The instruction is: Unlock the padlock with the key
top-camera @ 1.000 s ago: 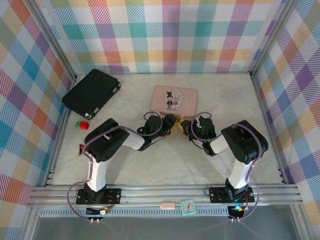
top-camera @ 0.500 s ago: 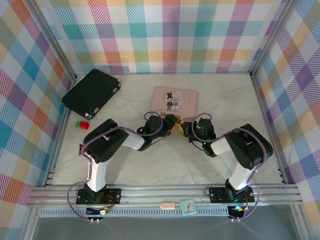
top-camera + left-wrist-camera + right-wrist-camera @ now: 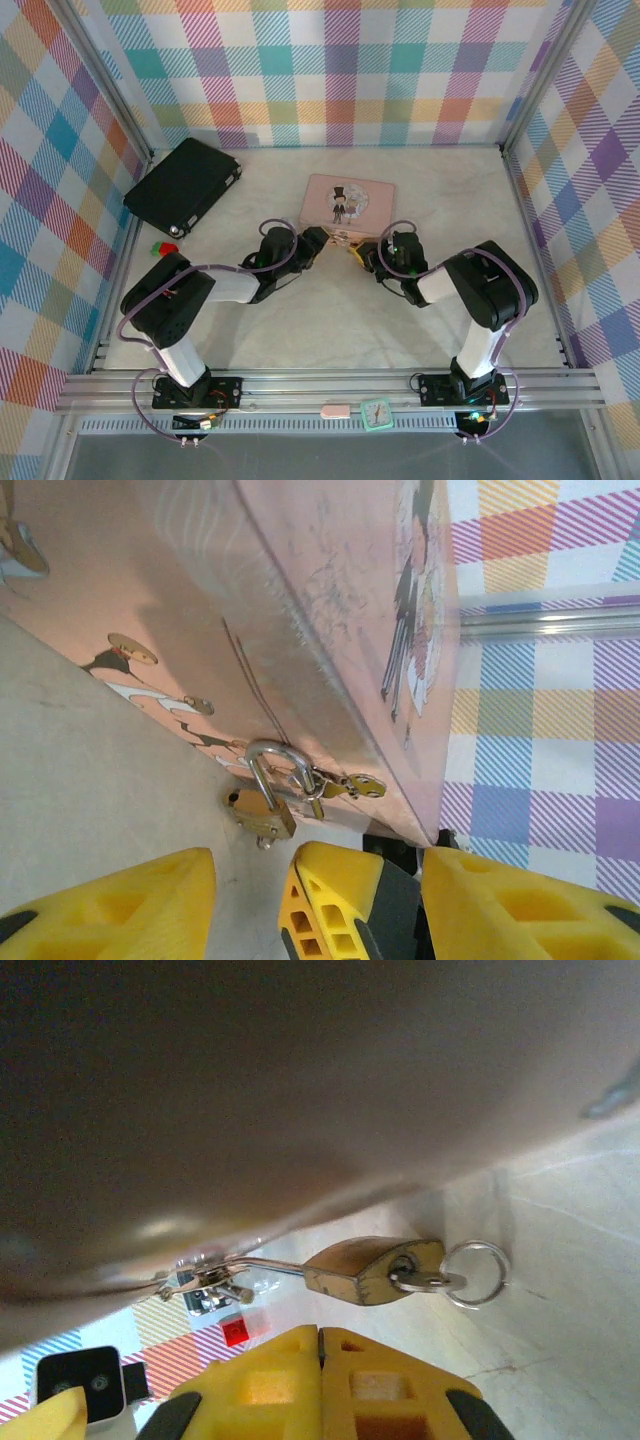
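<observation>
We are looking at a robotics lab cell: a pale tabletop [image 3: 330, 320] boxed in by plaid-printed walls [image 3: 330, 70] on aluminium framing [image 3: 330, 400]. At six o'clock, the left arm base [image 3: 195, 390] and right arm base [image 3: 455, 385] are bolted to that framing, with a small mint timer [image 3: 377, 413] between them.

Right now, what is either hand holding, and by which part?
Nothing: the left hand is open, the right hand shut empty near the small brass padlock.

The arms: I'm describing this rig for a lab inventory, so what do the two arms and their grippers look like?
The left arm and right arm match: bulky black joint housings, white links, and lilac cables looping alongside. The left gripper and right gripper have blocky yellow fingers with black trim.
</observation>
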`<state>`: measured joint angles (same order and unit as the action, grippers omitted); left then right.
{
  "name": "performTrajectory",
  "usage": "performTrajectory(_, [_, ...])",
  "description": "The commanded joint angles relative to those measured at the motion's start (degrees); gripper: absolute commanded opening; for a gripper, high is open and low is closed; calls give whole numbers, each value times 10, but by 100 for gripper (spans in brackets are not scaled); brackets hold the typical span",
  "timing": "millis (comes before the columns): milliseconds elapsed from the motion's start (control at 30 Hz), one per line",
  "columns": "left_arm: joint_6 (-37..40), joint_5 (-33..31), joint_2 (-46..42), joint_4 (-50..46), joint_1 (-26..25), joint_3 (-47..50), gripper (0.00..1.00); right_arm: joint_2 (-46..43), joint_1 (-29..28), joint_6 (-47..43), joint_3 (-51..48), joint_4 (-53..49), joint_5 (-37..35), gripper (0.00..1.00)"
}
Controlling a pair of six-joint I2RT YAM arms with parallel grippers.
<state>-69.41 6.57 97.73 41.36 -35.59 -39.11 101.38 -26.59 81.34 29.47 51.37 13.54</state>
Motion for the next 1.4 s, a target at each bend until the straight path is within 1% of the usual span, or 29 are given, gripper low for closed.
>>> performTrajectory(0, [37, 7, -5, -36, 15, 6, 55, -36, 3, -33, 25, -59, 10, 0])
performTrajectory(133, [37, 33, 24, -1, 25, -11, 54, -63, 4, -67, 29, -101, 9, 0])
performTrajectory(200, [41, 43, 30, 3, 32, -22, 54, -90, 4, -110, 30, -138, 4, 10])
performTrajectory(300, [53, 45, 26, 0, 48, -28, 54, -148, 3, -218, 62, -293, -15, 28])
performTrajectory(333, [63, 45, 22, -6, 58, -32, 55, -163, 1, -263, 81, -362, -27, 33])
performTrajectory(400, [91, 51, 14, -26, 76, -46, 55, -183, 0, -323, 108, -454, -42, 41])
performTrajectory(500, [130, 74, 11, -51, 103, -78, 57, -193, -6, -375, 134, -532, -58, 55])
performTrajectory(567, [149, 87, 13, -70, 116, -101, 58, -186, -16, -388, 155, -570, -71, 59])
performTrajectory(767, [219, 107, 33, -136, 147, -165, 60, -133, -68, -406, 210, -624, -125, 61])
performTrajectory(833, [231, 118, 38, -140, 155, -177, 61, -110, -79, -409, 231, -634, -136, 61])
performTrajectory(933, [239, 122, 38, -145, 166, -184, 61, -74, -95, -407, 264, -657, -174, 61])
performTrajectory(1133, [228, 133, 37, -127, 178, -167, 61, -10, -114, -384, 322, -704, -267, 61])
performTrajectory(1233, [204, 139, 40, -95, 178, -146, 61, 16, -125, -372, 350, -728, -331, 60])
performTrajectory(1367, [166, 148, 49, -45, 178, -119, 61, 45, -132, -361, 371, -740, -370, 57])
